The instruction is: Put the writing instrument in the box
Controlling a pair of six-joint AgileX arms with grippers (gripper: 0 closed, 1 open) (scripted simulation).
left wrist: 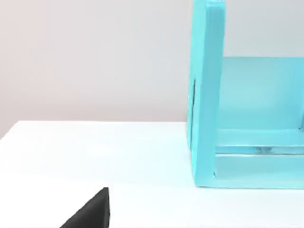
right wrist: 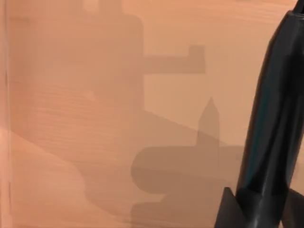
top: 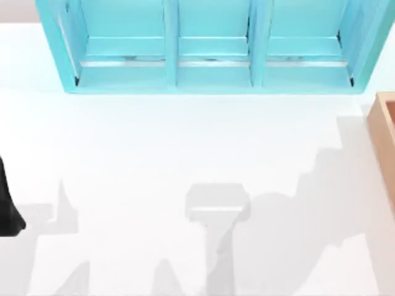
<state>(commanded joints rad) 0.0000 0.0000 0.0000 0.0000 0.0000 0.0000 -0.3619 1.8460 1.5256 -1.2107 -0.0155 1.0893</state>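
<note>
- At the right edge of the table, seen from above: the box [top: 384, 132], tan and thick-walled, partly in view; the teal shelf unit [top: 210, 46] stands along the far side.
- In the right wrist view: the pen [right wrist: 273, 128], slim and black, hangs tilted over the wood-grain floor of the box [right wrist: 95, 118], its lower end between two dark finger tips.
- Right gripper [right wrist: 254, 209]: pinching the pen, judged from the fingers flanking it; its shadow falls on the box floor.
- Left gripper [left wrist: 90, 213]: a dark corner at the table's left side, near the shelf unit's end wall [left wrist: 205, 95]; whether its fingers are spread or pressed together, I cannot tell. Left arm [top: 7, 209] parked at the left edge.
- Step in hand, as judged: release inside the box. Done well, the pen is lowered close to the floor, clear of the walls, before the fingers part, so it does not bounce or roll out.
</note>
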